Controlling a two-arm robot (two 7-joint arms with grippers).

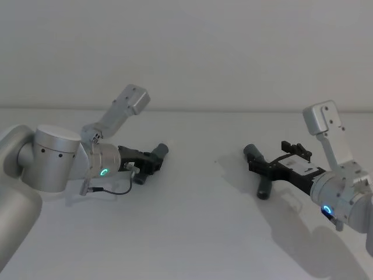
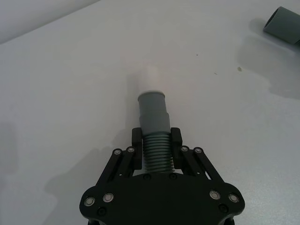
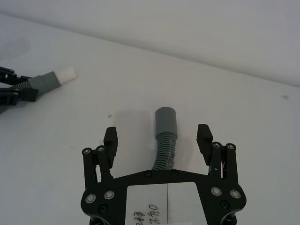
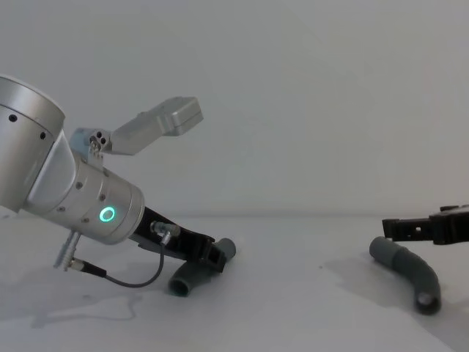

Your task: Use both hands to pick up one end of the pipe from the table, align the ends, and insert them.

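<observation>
**A:** What do we have from the head camera?

**B:** At centre left we see the left gripper (image 1: 148,164) clamped on the white-tipped piece (image 1: 159,153). At centre right the right gripper (image 1: 268,156) reaches over the plain-cuffed piece (image 1: 263,185), which lies on the white worktop (image 1: 192,227). The two pieces are well apart.

**A:** And at the left wrist?

**B:** There we find the left gripper (image 2: 156,139) closed narrow on the ribbed hose, just behind the grey cuff (image 2: 153,110). The white tip (image 2: 151,78) points away from the gripper. Farther off across the worktop we catch the cuff of the plain-cuffed piece (image 2: 282,26).

**A:** The right wrist?

**B:** The right gripper (image 3: 158,135) stands wide, with a finger (image 3: 110,138) on either side of the plain-cuffed piece (image 3: 165,123) and neither touching it. The piece lies on the worktop between them, its cuff pointing away. Beyond it we make out the left gripper (image 3: 21,84) holding the white-tipped piece (image 3: 47,80).

**A:** And from the chest?

**B:** At lower left the left gripper (image 4: 212,258) holds the white-tipped piece (image 4: 187,281) along the worktop, cuff end farther away and the other end nearer. At the right edge the right gripper (image 4: 396,229) shows just above the upper end of the plain-cuffed piece (image 4: 410,268), which curves down along the worktop. From here we cannot tell how wide that gripper stands.
</observation>
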